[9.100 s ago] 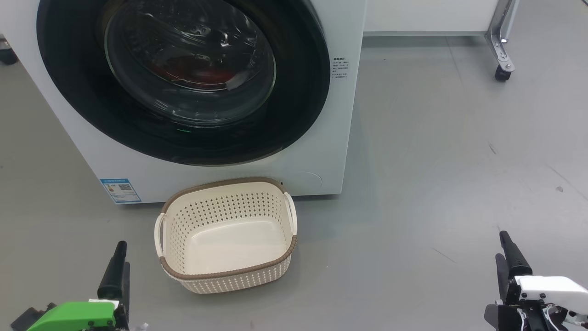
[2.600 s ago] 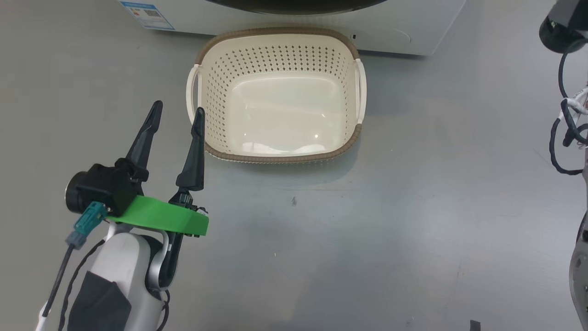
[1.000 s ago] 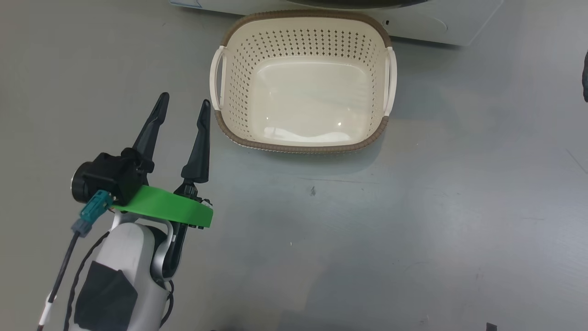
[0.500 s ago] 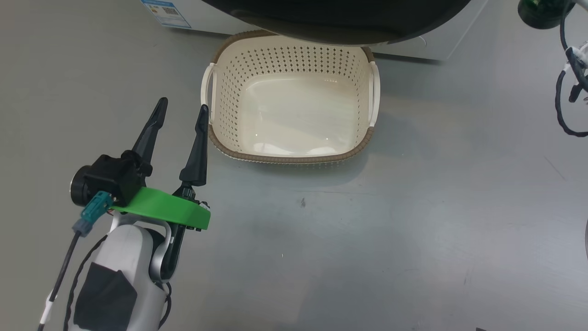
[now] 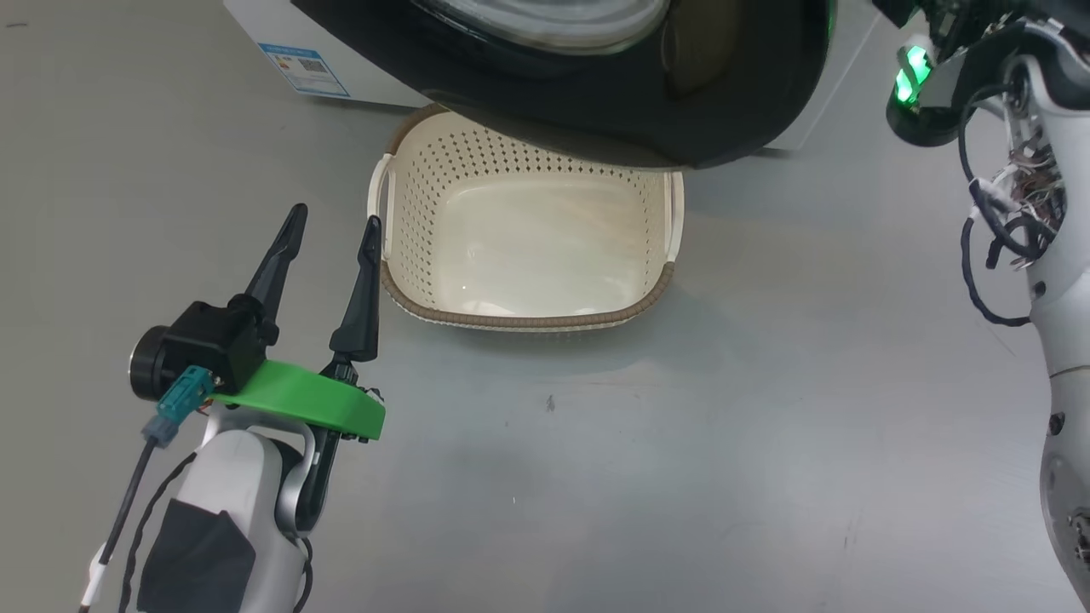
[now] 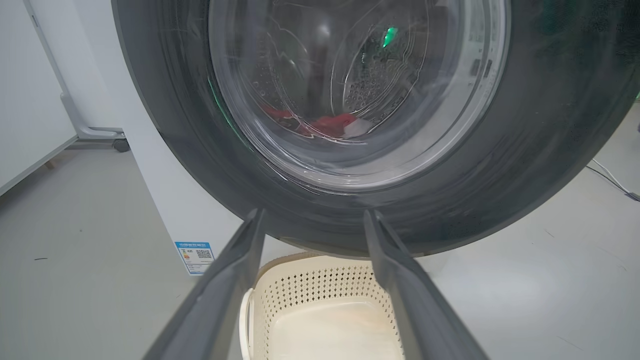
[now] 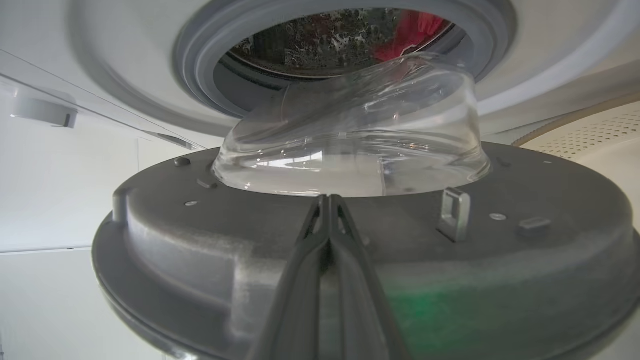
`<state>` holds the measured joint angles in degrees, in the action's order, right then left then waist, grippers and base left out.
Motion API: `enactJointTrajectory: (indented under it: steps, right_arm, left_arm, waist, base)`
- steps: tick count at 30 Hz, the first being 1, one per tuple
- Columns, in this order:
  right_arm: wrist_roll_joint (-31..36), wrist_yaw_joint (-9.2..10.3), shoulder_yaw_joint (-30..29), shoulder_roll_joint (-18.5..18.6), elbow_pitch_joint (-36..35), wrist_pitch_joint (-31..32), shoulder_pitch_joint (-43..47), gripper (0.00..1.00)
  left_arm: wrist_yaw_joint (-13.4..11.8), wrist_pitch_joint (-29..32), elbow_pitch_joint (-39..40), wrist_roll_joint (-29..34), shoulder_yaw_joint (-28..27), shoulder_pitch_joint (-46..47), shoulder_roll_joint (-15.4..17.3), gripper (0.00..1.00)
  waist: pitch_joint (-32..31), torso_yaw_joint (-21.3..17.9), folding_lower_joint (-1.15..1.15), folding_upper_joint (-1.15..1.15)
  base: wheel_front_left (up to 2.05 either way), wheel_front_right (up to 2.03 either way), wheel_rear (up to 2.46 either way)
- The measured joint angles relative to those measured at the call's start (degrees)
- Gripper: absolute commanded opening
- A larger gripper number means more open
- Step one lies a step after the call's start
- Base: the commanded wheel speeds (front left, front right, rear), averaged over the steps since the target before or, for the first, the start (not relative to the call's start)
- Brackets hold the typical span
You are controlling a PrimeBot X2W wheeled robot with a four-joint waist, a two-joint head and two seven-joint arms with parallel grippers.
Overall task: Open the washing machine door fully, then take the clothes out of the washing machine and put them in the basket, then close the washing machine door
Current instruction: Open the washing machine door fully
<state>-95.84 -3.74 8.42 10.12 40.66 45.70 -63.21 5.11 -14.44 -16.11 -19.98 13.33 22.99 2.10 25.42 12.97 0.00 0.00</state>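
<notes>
The washing machine door (image 5: pixel 613 111) has swung out over the far rim of the empty basket (image 5: pixel 519 322), with red clothes (image 6: pixel 327 125) inside the washing machine (image 7: pixel 125 65), my left claw (image 5: pixel 335 217) spread wide just left of the basket, and my right claw (image 7: pixel 327 198) clenched empty at the door's inner face.

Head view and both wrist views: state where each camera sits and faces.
Head view: on the head, looking down at the cream perforated plastic basket and round glossy black-framed door; open left pincer and right arm show.
Left wrist view: on the left wrist, facing the door's outer glass; own fingers show.
Right wrist view: on the right wrist, facing the door's grey inner side; shut right pincer shows.
Shared: both wrist views catch the bright red clothes and the basket.
</notes>
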Motion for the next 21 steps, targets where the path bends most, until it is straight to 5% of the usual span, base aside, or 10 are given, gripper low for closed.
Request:
enactJointTrajectory:
  steps: [21]
  right_arm:
    - [-0.7, -2.71, 5.1, -4.2, -2.0, 6.0, 12.7, 0.0]
  left_arm:
    - [0.0, 0.0, -3.3, 0.4, -0.3, -3.9, 0.0, 1.0]
  waist:
    - [-8.2, 0.2, 0.0, 0.0]
  base:
    - [0.0, 0.0, 0.0]
